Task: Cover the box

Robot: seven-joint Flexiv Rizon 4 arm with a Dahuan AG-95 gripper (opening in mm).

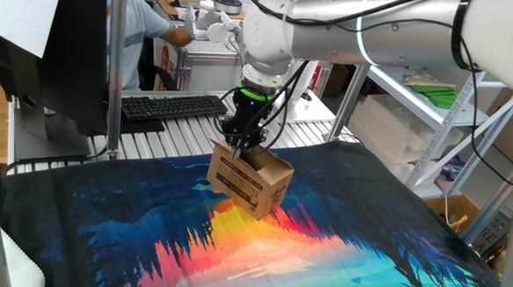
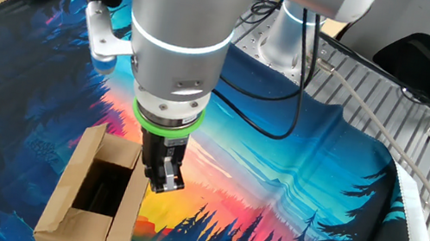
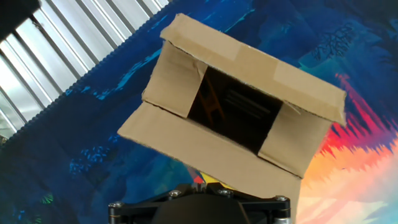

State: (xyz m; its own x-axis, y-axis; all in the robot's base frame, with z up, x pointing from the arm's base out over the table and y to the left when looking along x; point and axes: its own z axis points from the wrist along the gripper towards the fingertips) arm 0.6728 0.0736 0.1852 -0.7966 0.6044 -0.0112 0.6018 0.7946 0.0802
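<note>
We read this as a robotics lab: metal shelving (image 1: 431, 108), keyboard (image 1: 171, 106), slatted aluminium table (image 1: 186, 134), person working behind (image 1: 149, 30).

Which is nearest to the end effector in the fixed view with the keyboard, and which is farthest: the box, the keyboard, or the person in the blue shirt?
1. The box: directly under the end effector, on the colourful cloth.
2. The keyboard: behind and to the left in the picture, on the slatted table.
3. The person in the blue shirt: farthest, at the back, upper left.

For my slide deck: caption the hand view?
Shut gripper poised above the open-flapped cardboard box on a colourful printed cloth.
</note>
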